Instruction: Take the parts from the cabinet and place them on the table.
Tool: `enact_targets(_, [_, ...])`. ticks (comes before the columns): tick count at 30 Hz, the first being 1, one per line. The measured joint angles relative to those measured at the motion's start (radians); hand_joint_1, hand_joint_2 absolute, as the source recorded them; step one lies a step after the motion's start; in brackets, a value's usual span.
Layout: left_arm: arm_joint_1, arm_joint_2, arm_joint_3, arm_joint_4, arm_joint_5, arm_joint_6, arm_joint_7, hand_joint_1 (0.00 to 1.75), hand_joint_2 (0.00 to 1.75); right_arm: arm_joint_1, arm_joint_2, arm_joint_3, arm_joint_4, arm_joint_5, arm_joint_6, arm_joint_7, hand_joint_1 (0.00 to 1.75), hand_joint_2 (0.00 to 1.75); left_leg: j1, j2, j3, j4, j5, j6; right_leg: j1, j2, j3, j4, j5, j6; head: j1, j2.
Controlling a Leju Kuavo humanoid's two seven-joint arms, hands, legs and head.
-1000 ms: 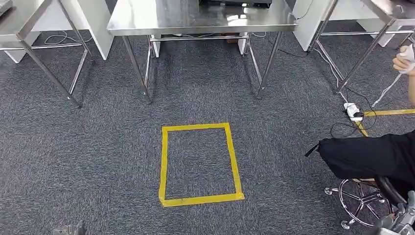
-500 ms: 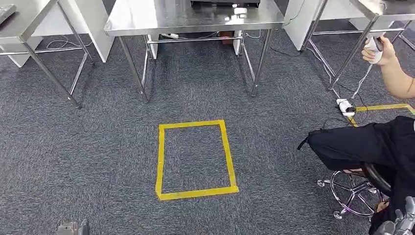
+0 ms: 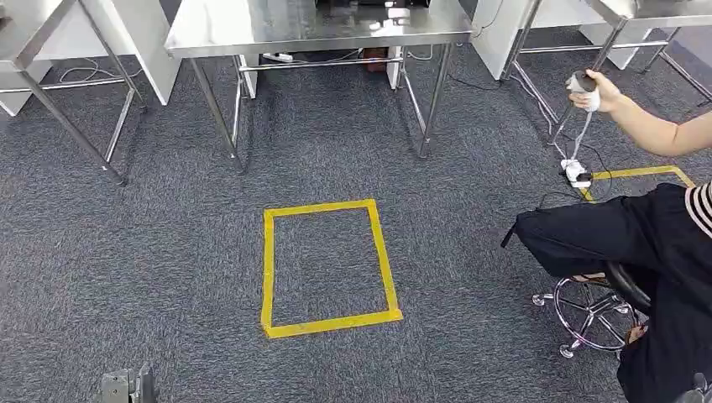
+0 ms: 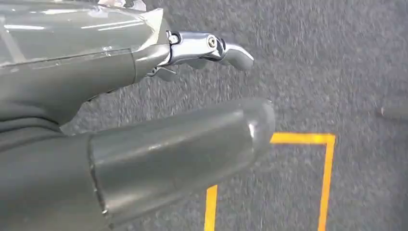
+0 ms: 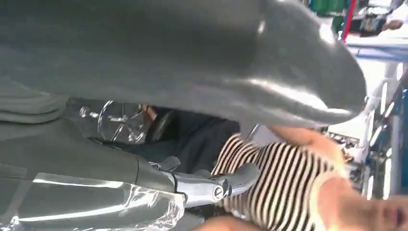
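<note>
Parts are nowhere among what the cameras take in, and neither is the cabinet, so I judge the fetching step is not yet under way: the robot seems to be at the walking stage, with nothing carried.

The left hand (image 4: 159, 120) hangs over the carpet (image 3: 168, 252), thumb and fingers apart and nothing between them, so it is released. The right hand (image 5: 192, 96) also hangs low, its thumb and fingers spread with nothing in them, likewise released; beyond it sits a person (image 5: 288, 173) in a striped top.

On the carpet ahead lies a yellow tape rectangle (image 3: 329, 267), probably a standing mark. Past it stands a steel worktop (image 3: 311, 25), whose visible surface is bare near the edge. To the right the seated person holds a controller (image 3: 583, 88) with a cable hanging from it, on a stool (image 3: 588, 315) close to the robot's right side.

The next move calls for finding the cabinet, likely by turning or walking, while keeping clear of the stool and the cables on the floor.
</note>
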Motion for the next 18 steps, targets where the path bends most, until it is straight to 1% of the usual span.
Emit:
enact_targets(1, [0.0,0.0,-0.001,0.0,0.0,0.0,-0.001,0.0,0.0,-0.003,0.0,-0.01,0.008,-0.006,0.005,0.007,0.0,0.0,0.0,0.005,0.0,0.004,-0.004,-0.009,0.003,0.02,-0.005,0.0,0.006,-0.017,-0.003,0.0])
enact_targets(2, [-0.001,0.0,-0.004,0.0,0.002,0.0,-0.001,0.0,0.0,-0.004,0.0,-0.019,0.016,-0.011,0.011,0.008,0.0,0.0,0.001,0.009,-0.001,0.004,-0.002,-0.015,0.005,0.026,-0.009,0.003,0.006,-0.03,-0.007,0.0])
enact_targets(3, [0.0,0.0,-0.004,0.0,0.002,0.001,-0.001,0.0,0.0,-0.005,0.0,-0.029,0.022,-0.013,0.011,0.009,0.0,0.0,0.004,0.015,0.0,0.002,0.001,-0.02,0.01,0.031,-0.013,0.005,0.007,-0.037,-0.006,0.0])
enact_targets(4, [0.0,0.0,-0.005,0.0,0.002,0.001,-0.001,0.0,0.0,-0.006,0.0,-0.036,0.027,-0.015,0.012,0.009,0.0,0.0,0.007,0.022,0.0,0.002,0.003,-0.026,0.009,0.04,-0.016,0.004,0.013,-0.046,-0.006,0.0])
enact_targets(5, [-0.001,0.0,-0.004,0.0,0.002,0.001,-0.002,0.0,0.0,-0.006,0.001,-0.041,0.03,-0.015,0.012,0.009,0.0,0.0,0.015,0.001,-0.005,0.01,-0.009,-0.034,0.002,0.047,-0.008,0.001,0.02,-0.057,-0.006,0.0])
enact_targets(6, [0.0,0.0,-0.005,0.0,0.002,0.001,-0.002,0.0,0.0,-0.008,0.001,-0.043,0.033,-0.015,0.012,0.009,0.0,0.0,0.015,-0.033,-0.018,0.043,-0.046,-0.038,0.004,0.055,-0.014,0.001,0.024,-0.064,-0.012,0.0])
enact_targets(7, [0.002,0.0,-0.004,0.001,0.002,0.001,-0.002,0.0,0.0,-0.009,0.001,-0.046,0.037,-0.016,0.012,0.01,0.0,0.0,0.014,-0.053,-0.046,0.113,-0.095,-0.04,0.005,0.061,-0.019,0.002,0.027,-0.068,-0.016,0.0])
enact_targets(8, [0.002,0.001,-0.004,0.001,0.002,0.001,-0.002,0.0,0.0,-0.011,0.001,-0.05,0.044,-0.019,0.013,0.013,0.0,0.0,0.014,-0.061,-0.083,0.198,-0.139,-0.041,0.008,0.07,-0.024,0.003,0.029,-0.071,-0.018,0.0])
enact_targets(9, [0.003,0.001,-0.004,0.002,0.003,0.006,-0.001,0.0,0.0,-0.014,0.001,-0.058,0.055,-0.024,0.013,0.026,0.0,0.0,0.014,-0.064,-0.121,0.281,-0.171,-0.04,0.013,0.079,-0.027,0.003,0.032,-0.074,-0.02,0.0])
enact_targets(10, [0.003,0.001,-0.004,0.004,0.003,0.019,0.003,0.0,0.0,-0.019,-0.001,-0.072,0.077,-0.033,0.014,0.041,0.0,0.0,0.014,-0.066,-0.142,0.326,-0.179,-0.037,0.016,0.087,-0.029,0.003,0.033,-0.077,-0.02,0.0])
enact_targets(11, [0.003,0.002,-0.004,0.008,0.003,0.031,0.005,0.0,0.0,-0.026,-0.005,-0.087,0.104,-0.034,0.014,0.053,0.0,0.0,0.013,-0.067,-0.141,0.323,-0.163,-0.033,0.019,0.097,-0.029,0.003,0.034,-0.077,-0.019,0.0])
enact_targets(12, [0.002,0.004,-0.004,0.018,0.003,0.042,0.006,0.0,0.0,-0.04,-0.012,-0.108,0.143,-0.039,0.014,0.063,0.0,0.0,0.013,-0.068,-0.114,0.271,-0.123,-0.026,0.021,0.108,-0.028,0.003,0.034,-0.076,-0.02,0.0])
enact_targets(13, [0.0,0.008,-0.004,0.03,0.003,0.053,0.008,0.0,0.0,-0.064,-0.018,-0.135,0.189,-0.043,0.014,0.07,0.0,0.0,0.013,-0.075,-0.073,0.19,-0.076,-0.019,0.023,0.122,-0.026,0.003,0.035,-0.074,-0.019,0.0])
enact_targets(14, [-0.003,0.014,-0.004,0.045,0.008,0.064,0.008,0.0,0.0,-0.097,-0.025,-0.163,0.243,-0.049,0.011,0.075,0.0,0.0,0.013,-0.098,-0.02,0.085,-0.026,-0.009,0.024,0.138,-0.024,0.003,0.037,-0.072,-0.021,0.0])
enact_targets(15, [-0.007,0.02,-0.004,0.059,0.01,0.074,0.008,0.0,0.0,-0.123,-0.032,-0.188,0.296,-0.05,0.009,0.077,0.0,0.0,0.014,-0.151,0.01,0.031,-0.028,0.003,0.02,0.148,-0.026,0.002,0.039,-0.069,-0.021,0.0])
enact_targets(16, [-0.012,0.027,-0.005,0.081,0.009,0.089,0.008,0.0,0.0,-0.147,-0.042,-0.212,0.355,-0.05,0.003,0.08,0.0,0.0,0.015,-0.163,0.013,0.015,-0.028,0.006,0.03,0.155,-0.033,0.006,0.042,-0.063,-0.016,0.0])
enact_targets(17, [-0.017,0.037,-0.004,0.1,0.008,0.114,0.009,0.0,0.0,-0.172,-0.068,-0.242,0.434,-0.043,-0.01,0.086,0.0,0.0,0.009,-0.147,0.011,0.016,-0.029,0.004,0.021,0.168,-0.041,0.005,0.047,-0.055,-0.019,0.0])
enact_targets(18, [-0.021,0.042,-0.004,0.124,0.002,0.144,0.016,0.0,0.0,-0.194,-0.086,-0.273,0.521,-0.029,-0.03,0.088,0.0,0.0,0.006,-0.142,0.009,0.015,-0.029,0.005,0.018,0.177,-0.044,0.003,0.05,-0.05,-0.021,0.0])
